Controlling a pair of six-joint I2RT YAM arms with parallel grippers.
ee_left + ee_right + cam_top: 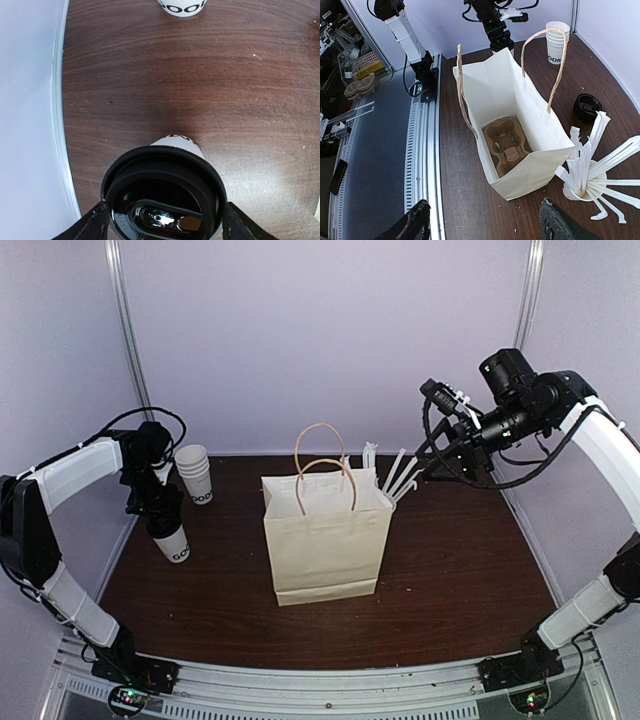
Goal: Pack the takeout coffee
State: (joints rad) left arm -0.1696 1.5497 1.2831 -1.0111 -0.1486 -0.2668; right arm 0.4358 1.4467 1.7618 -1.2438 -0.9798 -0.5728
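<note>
Coffee (pixel 170 540) stands on the brown wood table (pixel 450 560), at nine o'clock from the bag (pixel 325 540).
Lilac walls (pixel 320 340) all round; the left gripper (pixel 163 212) holds its lid (pixel 162 185), the right gripper (pixel 484 205) wide and empty.

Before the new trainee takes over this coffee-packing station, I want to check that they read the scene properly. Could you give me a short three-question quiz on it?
1. True or false: the paper bag holds a cardboard cup carrier.
2. Which gripper holds the lidded cup? A left gripper; B the other one; C neither.
3. What sticks out of the lidless cup beside the bag?
Key: 1 true; 2 A; 3 straws.
</note>
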